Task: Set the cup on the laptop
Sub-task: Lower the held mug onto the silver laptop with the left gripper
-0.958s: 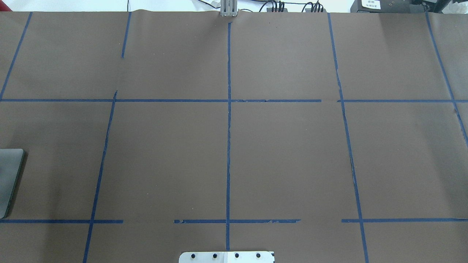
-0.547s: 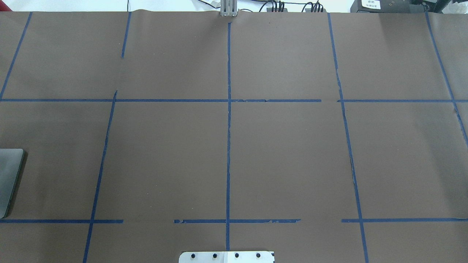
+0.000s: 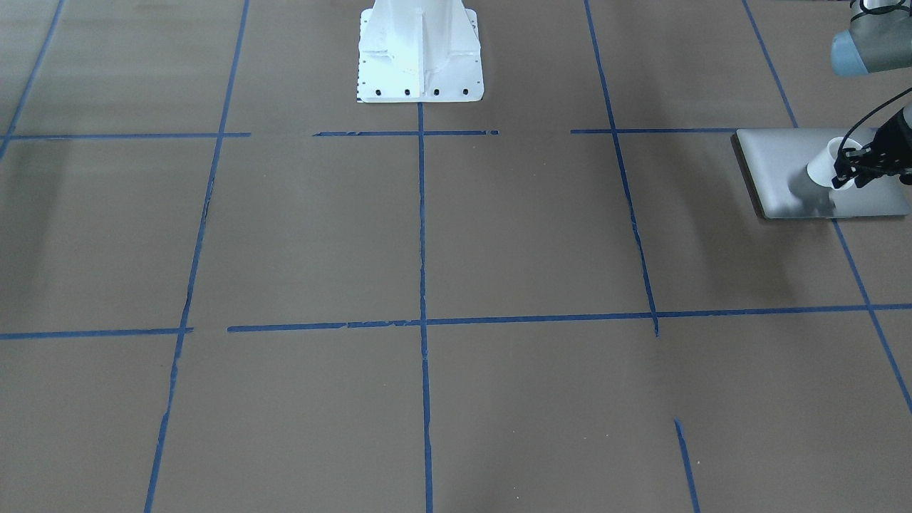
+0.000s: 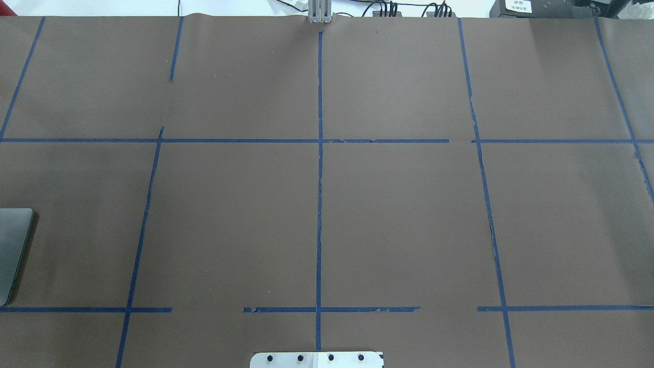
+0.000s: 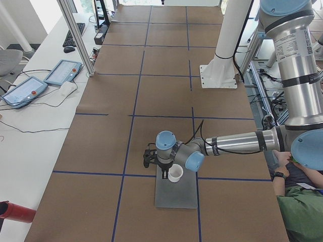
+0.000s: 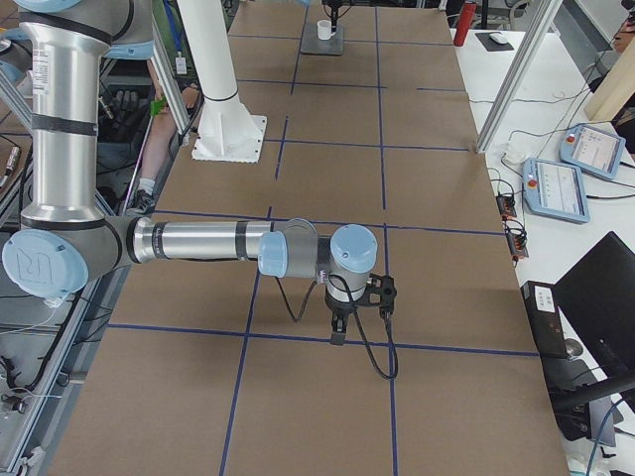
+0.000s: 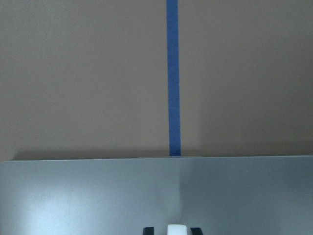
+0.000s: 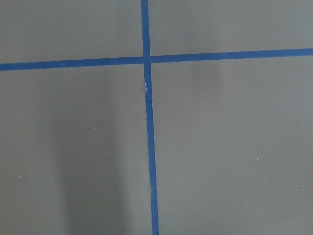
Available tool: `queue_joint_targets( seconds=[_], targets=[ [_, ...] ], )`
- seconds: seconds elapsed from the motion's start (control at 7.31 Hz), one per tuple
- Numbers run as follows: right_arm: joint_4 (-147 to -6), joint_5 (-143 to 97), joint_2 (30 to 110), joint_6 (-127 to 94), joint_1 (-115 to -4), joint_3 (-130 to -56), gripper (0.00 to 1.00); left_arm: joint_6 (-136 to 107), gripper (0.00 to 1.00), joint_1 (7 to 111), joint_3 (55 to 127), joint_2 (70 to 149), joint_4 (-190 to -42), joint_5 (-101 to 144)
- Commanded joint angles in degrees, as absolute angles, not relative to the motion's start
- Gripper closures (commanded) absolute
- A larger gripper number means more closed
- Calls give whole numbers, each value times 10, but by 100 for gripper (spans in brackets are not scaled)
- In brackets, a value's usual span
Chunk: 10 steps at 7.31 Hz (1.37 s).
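The silver-grey laptop (image 3: pixel 784 160) lies shut and flat at the table's left end; its corner shows in the overhead view (image 4: pixel 13 245). My left gripper (image 3: pixel 846 173) is opening around the rim of the small white cup (image 3: pixel 823 167) over the laptop's lid. I cannot tell whether the cup touches the lid. The exterior left view shows the cup (image 5: pixel 175 173) near the laptop's (image 5: pixel 176 194) far edge. In the left wrist view a white bit of cup (image 7: pixel 176 229) sits between two dark fingertips (image 7: pixel 148 229). My right gripper (image 6: pixel 337 335) hangs over the brown table far from both; I cannot tell its state.
The table is covered in brown paper with a grid of blue tape lines (image 4: pixel 319 204). The white robot base (image 3: pixel 419 50) stands at the robot's side of the table. Tablets (image 5: pixel 63 72) and a keyboard lie on a side bench beyond the far edge.
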<state>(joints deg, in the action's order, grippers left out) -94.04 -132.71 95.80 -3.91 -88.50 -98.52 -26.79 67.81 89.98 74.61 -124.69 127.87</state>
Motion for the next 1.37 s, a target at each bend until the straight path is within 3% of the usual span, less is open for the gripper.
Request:
queue_joint_targets(
  seconds=[0.0,0.27,0.55,0.96,1.23],
  targets=[
    [-940,-1327,958,-39,-885,-985,0,-265,0,695,907,749,-1243,1281],
    [-940,-1327,958,-39,-885,-985,0,-198,0,730,938,758,-1157,1281],
    [-940,-1327,958,-39,-885,-985,0,-35,0,821,966,816,-1017,1280],
    [-940,-1327,958,-39,-885,-985,0,28,0,914,1024,812,-997,1319],
    [-940,-1327,958,-40,-885,-985,0,29,0,916,1034,789,-969,1360]
  ],
)
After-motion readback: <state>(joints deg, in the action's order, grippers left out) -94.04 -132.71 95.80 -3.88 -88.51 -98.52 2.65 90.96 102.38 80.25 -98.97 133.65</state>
